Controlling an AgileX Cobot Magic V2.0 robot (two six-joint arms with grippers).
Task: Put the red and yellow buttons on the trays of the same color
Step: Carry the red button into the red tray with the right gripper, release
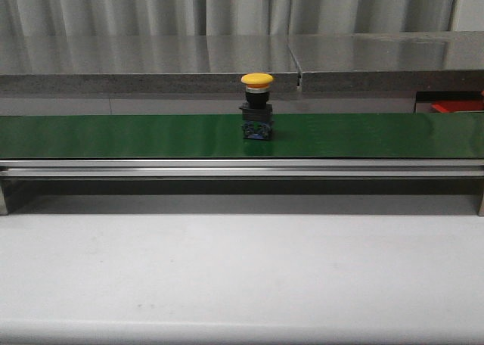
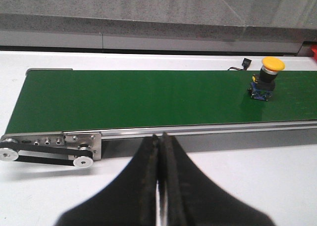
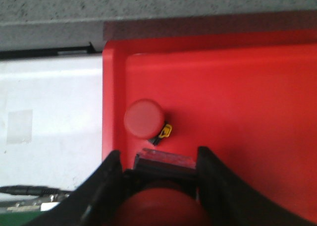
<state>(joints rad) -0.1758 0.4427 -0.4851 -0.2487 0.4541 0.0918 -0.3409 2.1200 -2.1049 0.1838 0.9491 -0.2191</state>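
Front view: a yellow button (image 1: 257,105) stands upright on the green belt (image 1: 113,136); no lettering is legible. Left wrist view: the left gripper (image 2: 160,151) has its jaws pressed together, holding nothing. Right wrist view: the right gripper (image 3: 159,174) pinches a red button (image 3: 161,206) over the red tray (image 3: 237,97), near another red button (image 3: 143,118).

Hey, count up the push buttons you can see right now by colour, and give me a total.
Yellow buttons: 1, the yellow button standing upright on the green conveyor belt.
Red buttons: 2, one red button resting in the red tray, and a second red button between the fingers of the right gripper over that tray.
Total: 3 buttons.
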